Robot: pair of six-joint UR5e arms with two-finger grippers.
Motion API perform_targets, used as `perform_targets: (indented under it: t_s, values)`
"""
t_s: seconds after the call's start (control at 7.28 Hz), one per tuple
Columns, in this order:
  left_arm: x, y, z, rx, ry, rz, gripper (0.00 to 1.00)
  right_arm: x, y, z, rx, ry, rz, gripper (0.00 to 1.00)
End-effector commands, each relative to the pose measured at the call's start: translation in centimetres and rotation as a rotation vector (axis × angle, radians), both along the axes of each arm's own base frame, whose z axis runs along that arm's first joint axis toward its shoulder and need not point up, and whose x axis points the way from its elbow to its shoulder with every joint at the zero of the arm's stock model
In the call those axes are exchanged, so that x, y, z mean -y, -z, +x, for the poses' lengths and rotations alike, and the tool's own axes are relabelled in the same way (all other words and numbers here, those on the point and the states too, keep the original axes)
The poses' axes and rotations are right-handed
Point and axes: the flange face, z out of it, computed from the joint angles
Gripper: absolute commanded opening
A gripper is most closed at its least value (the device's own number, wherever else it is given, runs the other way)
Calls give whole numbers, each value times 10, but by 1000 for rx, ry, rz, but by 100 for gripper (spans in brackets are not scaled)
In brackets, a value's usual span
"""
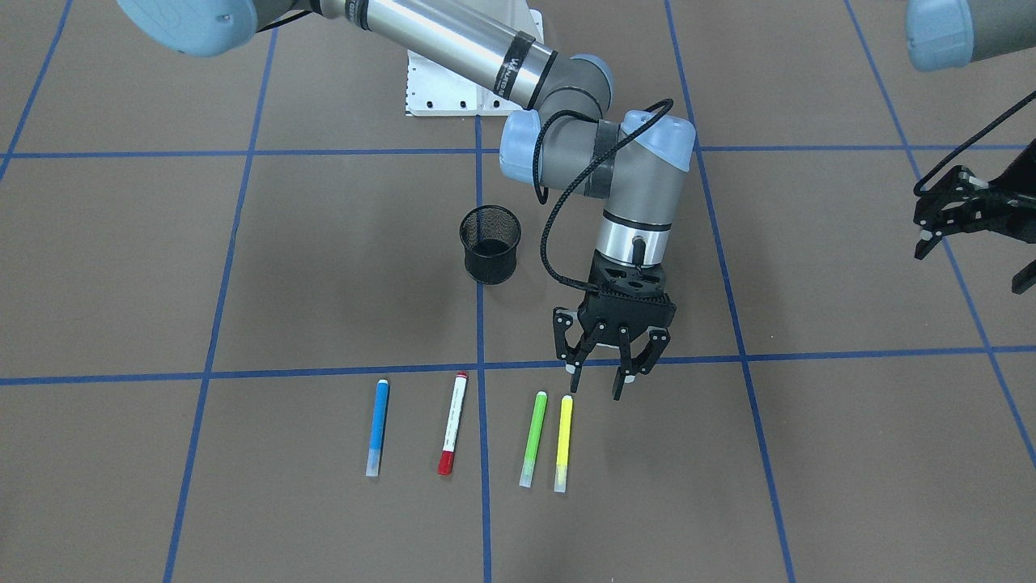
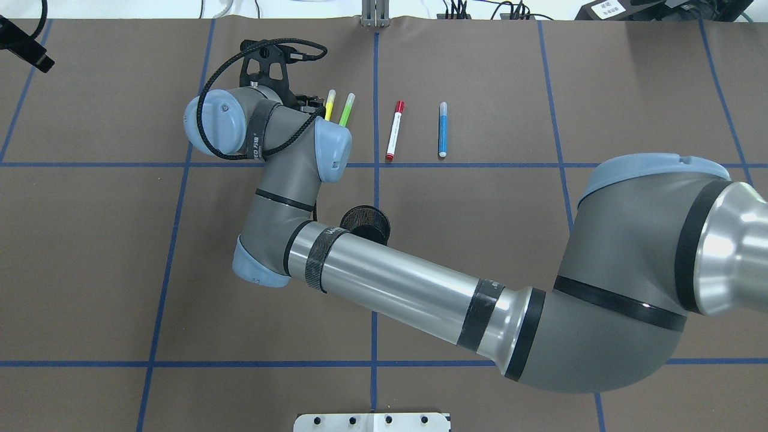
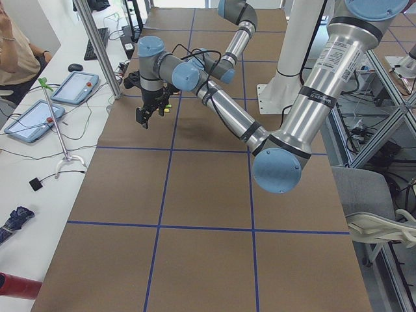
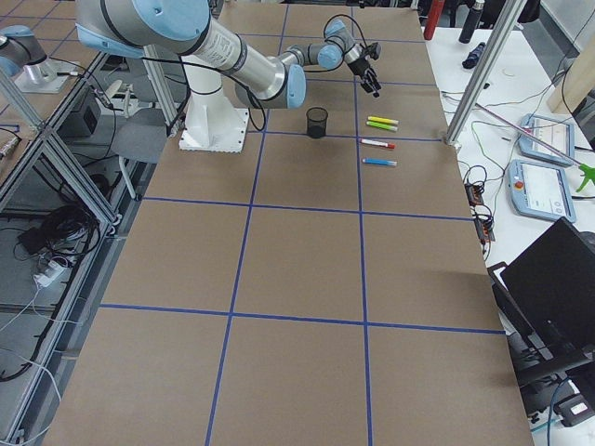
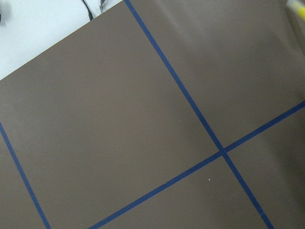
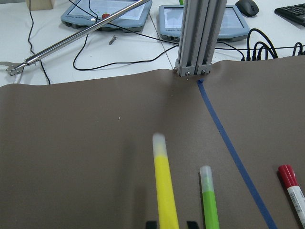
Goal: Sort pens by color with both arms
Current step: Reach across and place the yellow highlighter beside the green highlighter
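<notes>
Pens are counted at four: blue pen (image 1: pixel 377 427), red-ended pen (image 1: pixel 453 423), green pen (image 1: pixel 533 439), yellow pen (image 1: pixel 564 442); one mesh cup (image 1: pixel 490 243). Right pincer (image 1: pixel 597 380) is about half open and opening; left pincer (image 1: pixel 971 263) is held wide.

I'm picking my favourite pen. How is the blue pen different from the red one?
The blue pen has a blue barrel; the red pen has a white barrel with red ends. The blue pen lies at the row's end; the red pen sits between it and the green pen. Both lie flat, untouched.

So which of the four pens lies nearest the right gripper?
The slim yellow marker pen, at the row's end; the right gripper hovers by its tip.
</notes>
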Motion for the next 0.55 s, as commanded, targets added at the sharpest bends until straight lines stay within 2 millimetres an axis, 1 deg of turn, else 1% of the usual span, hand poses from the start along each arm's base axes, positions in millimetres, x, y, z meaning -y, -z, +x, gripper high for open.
perform_targets:
  t_s: [0.0,0.14,0.27,0.41]
  values:
    - [-1,1,0,-1,1,-1,100,0,15,7,27,5,9,98]
    - [-4,0,0,-16,-5,-11,100,8,21,17,18,34,18,98]
    - [-5,-2,-3,-16,-1,-17,100,23,28,36,22,92,7,99]
    - [-2,-2,-25,-17,35,-22,100,46,28,75,16,160,-49,99]
